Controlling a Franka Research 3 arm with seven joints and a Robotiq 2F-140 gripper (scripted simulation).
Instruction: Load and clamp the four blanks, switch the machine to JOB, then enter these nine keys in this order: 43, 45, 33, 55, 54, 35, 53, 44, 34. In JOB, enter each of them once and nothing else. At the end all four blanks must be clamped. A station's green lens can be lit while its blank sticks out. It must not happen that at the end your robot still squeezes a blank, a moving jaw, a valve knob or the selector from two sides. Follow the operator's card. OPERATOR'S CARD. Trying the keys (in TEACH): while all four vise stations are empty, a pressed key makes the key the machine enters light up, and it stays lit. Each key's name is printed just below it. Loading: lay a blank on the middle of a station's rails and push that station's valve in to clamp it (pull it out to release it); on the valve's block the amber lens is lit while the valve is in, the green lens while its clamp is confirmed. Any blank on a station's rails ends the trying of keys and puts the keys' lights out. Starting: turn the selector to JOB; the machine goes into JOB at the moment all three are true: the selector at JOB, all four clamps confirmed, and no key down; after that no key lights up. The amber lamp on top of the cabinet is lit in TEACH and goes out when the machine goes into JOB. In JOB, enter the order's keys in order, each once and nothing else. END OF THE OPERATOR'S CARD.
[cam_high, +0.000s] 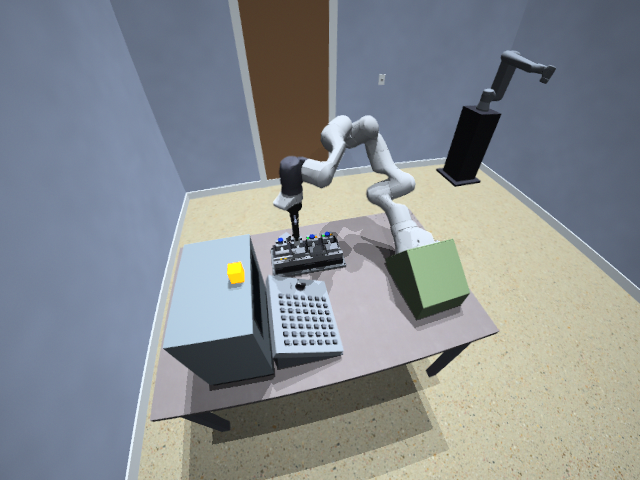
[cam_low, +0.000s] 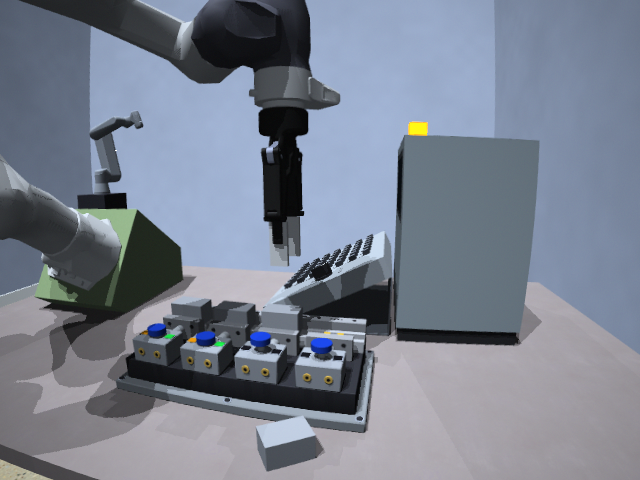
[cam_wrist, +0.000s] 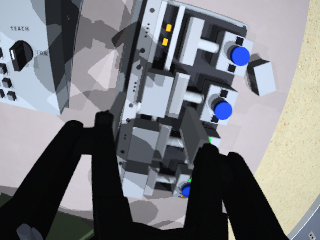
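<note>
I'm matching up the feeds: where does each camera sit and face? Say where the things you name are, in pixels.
Top: high up, looking down across the table (cam_high: 372, 330); most of the arm (cam_high: 379, 155) shows.
Exterior: low, on the valve side, facing the cabinet (cam_low: 465, 232); arm partly cropped, gripper (cam_low: 283, 232) whole.
Wrist: on the hand, facing down at the vise stations (cam_wrist: 142, 95); only fingers show.
Exterior and wrist share the loose blank (cam_low: 286, 441) (cam_wrist: 263, 77).

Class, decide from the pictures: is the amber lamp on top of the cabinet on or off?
On: the amber lamp glows bright yellow-orange on the cabinet in both views showing it.
</note>
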